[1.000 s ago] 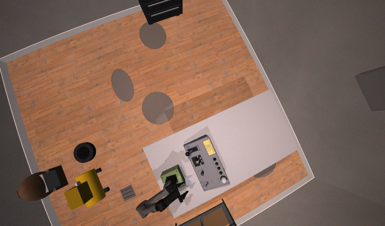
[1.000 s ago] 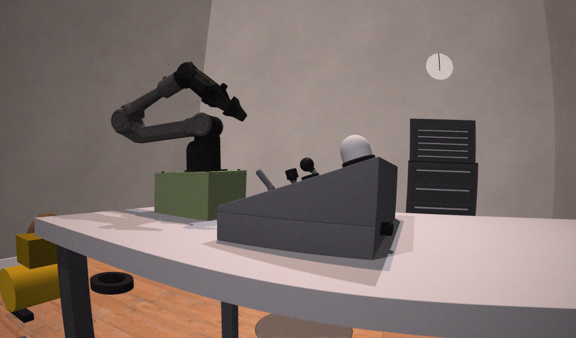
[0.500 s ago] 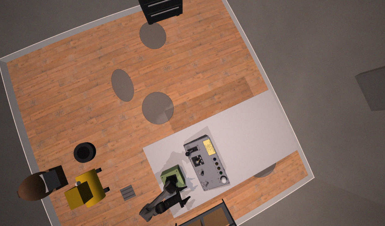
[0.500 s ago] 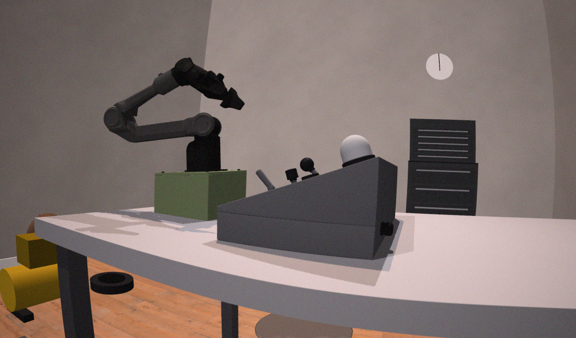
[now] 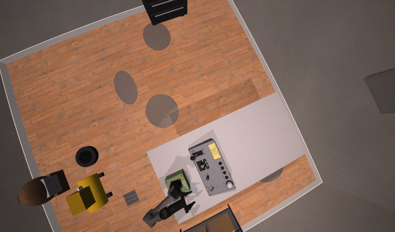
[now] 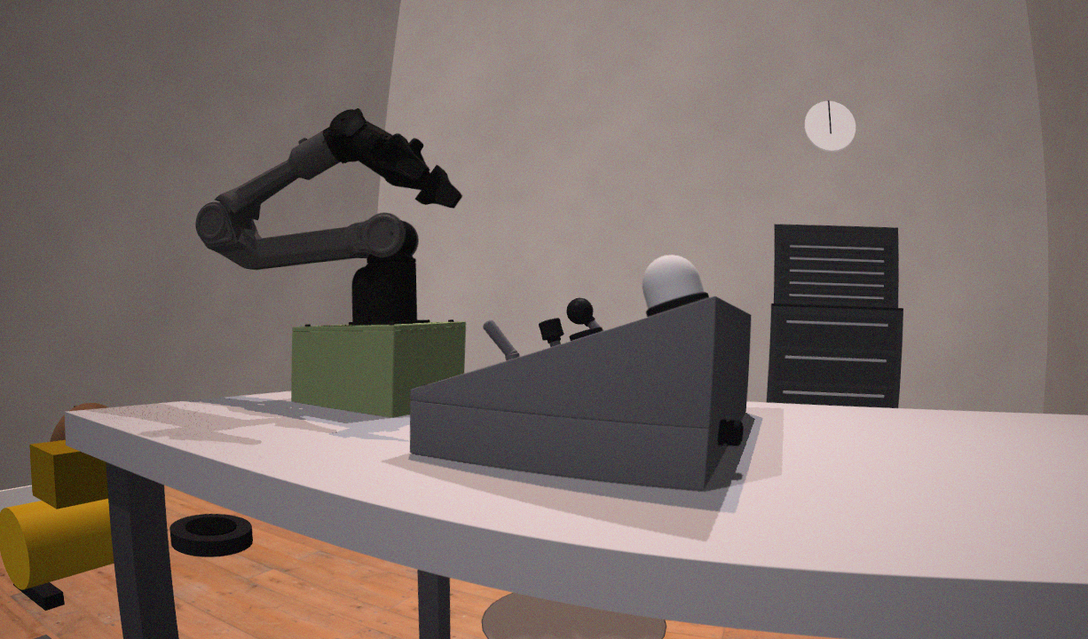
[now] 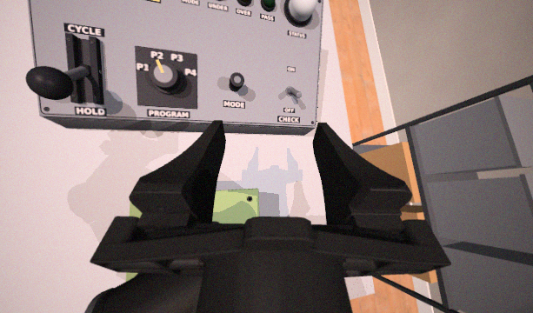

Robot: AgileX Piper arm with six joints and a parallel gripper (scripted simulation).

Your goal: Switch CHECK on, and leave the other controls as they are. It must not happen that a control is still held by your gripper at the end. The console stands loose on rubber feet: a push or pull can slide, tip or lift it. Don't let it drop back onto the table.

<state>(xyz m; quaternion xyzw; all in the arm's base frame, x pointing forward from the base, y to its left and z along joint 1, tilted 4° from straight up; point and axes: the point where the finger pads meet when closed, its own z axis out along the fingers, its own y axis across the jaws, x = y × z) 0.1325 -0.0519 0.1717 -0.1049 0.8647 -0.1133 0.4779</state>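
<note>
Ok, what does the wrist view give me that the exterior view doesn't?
Wrist only: panel labels, the CHECK toggle between ON and OFF, the PROGRAM knob at P2, the MODE knob, and the hand open and empty.

Exterior only: the hand's height above the console, clock and cabinet.

Both: the white dome lamp and table.

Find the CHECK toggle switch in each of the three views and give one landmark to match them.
Top: CHECK toggle at the console's near corner, by the white dome.
Exterior: the grey lever leftmost on the sloped panel.
Wrist: lower right of the panel, ahead of the open pincer.
Shared landmark: the white dome.
</note>
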